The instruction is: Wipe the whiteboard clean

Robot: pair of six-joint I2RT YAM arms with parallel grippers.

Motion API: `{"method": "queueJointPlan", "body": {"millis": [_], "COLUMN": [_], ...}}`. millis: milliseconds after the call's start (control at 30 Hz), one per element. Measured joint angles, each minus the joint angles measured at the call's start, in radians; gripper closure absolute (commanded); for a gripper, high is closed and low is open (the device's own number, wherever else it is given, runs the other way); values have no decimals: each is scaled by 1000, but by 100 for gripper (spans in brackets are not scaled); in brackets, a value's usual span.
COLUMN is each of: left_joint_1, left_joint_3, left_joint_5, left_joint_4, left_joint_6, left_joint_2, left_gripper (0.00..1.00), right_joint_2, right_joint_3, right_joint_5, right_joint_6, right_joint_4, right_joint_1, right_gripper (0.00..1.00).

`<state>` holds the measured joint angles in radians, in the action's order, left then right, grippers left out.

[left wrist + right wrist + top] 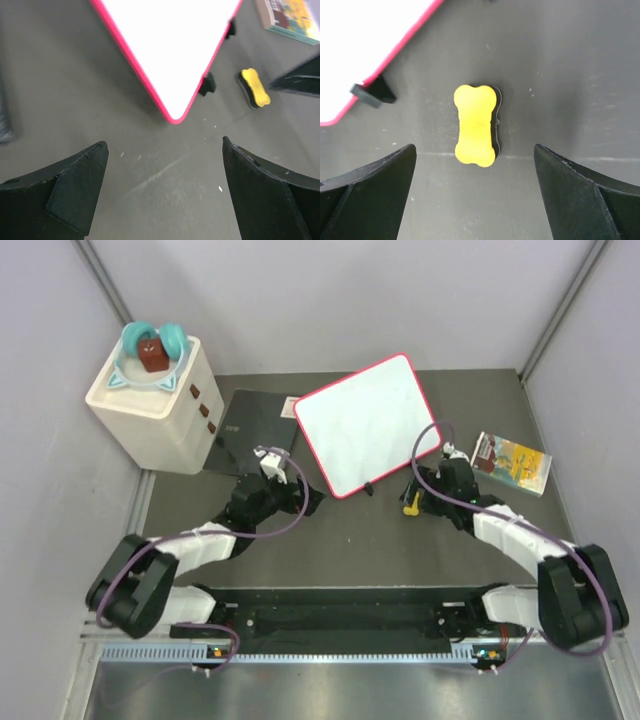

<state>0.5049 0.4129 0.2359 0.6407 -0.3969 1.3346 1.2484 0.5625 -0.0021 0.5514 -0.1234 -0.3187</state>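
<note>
The whiteboard [365,425], white with a thin red frame and small black feet, lies at an angle in the middle of the dark mat. Its surface looks blank in all three views. A corner of it shows in the left wrist view [170,45] and in the right wrist view [365,45]. A yellow bone-shaped eraser [411,503] lies on the mat just right of the board's near corner. My right gripper [474,150] is open and empty, straddling the eraser [476,125] from above. My left gripper [164,147] is open and empty, just short of the board's near corner.
A dark grey flat slab [255,430] lies left of the board, partly under it. A white box [150,405] with a teal-ringed item on top stands at the back left. A colourful booklet [512,462] lies at the right. Grey walls enclose the mat.
</note>
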Motion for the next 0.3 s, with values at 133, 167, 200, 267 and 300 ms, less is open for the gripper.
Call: {"method": "queueJointPlan", "body": {"millis": [133, 167, 200, 267, 300], "left_joint_1": [0, 0, 0, 0, 0], "left_joint_3": [1, 2, 4, 9, 9], "left_joint_5": [-86, -109, -133, -177, -191], "left_joint_4": [-196, -249, -299, -381, -406], "left_joint_6": [-23, -26, -29, -29, -28], "left_joint_2": [-151, -185, -216, -268, -288], "left_gripper": [1, 1, 1, 1, 1], "right_joint_2": [-152, -185, -222, -275, -291], "right_joint_3": [0, 0, 0, 1, 4], "right_joint_5": [55, 69, 93, 140, 165], "right_joint_6": [-30, -38, -51, -71, -80], "right_joint_4": [-47, -53, -59, -71, -81], "right_joint_1": [0, 0, 0, 0, 0], "right_gripper": [1, 1, 1, 1, 1]}}
